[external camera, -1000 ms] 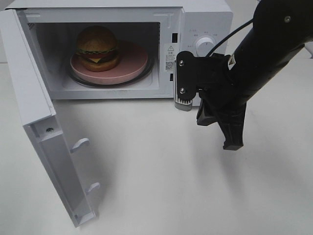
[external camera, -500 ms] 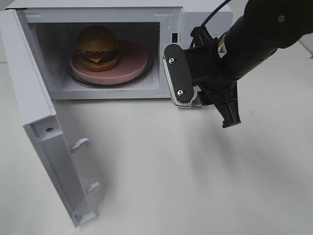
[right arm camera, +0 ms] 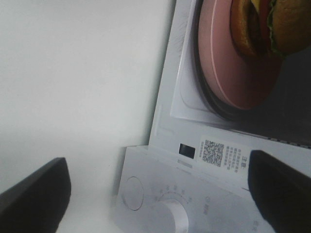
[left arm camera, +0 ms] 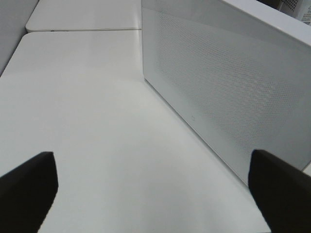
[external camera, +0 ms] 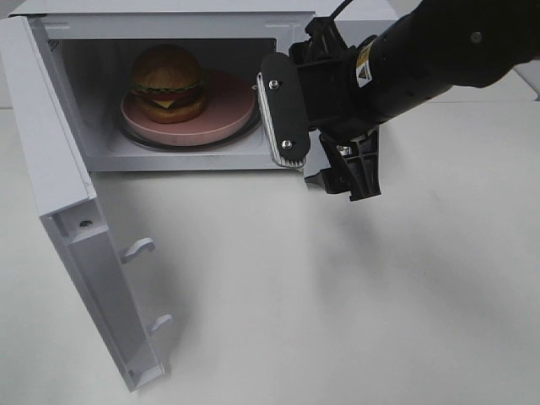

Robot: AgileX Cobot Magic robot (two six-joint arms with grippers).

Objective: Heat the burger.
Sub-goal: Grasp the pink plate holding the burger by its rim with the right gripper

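The burger [external camera: 168,82] sits on the pink plate [external camera: 232,110] inside the open microwave [external camera: 169,7], a little beyond the right gripper [external camera: 327,169] and off to the side of its nearer finger. This gripper hangs before the control panel with its jaws wide apart and empty. The left gripper [left arm camera: 155,194] is also spread open, holding nothing, beside the dotted outer face of the open oven door. I judge the burger light and soft, its glossy bun slippery and its layers ready to slide, so the plate rim is the safer place to hold. The door [external camera: 51,169] stands fully out, well apart from the right gripper, with bare table [external camera: 295,295] between them for a sweep; its free edge and latch hooks [external camera: 139,247] need care.
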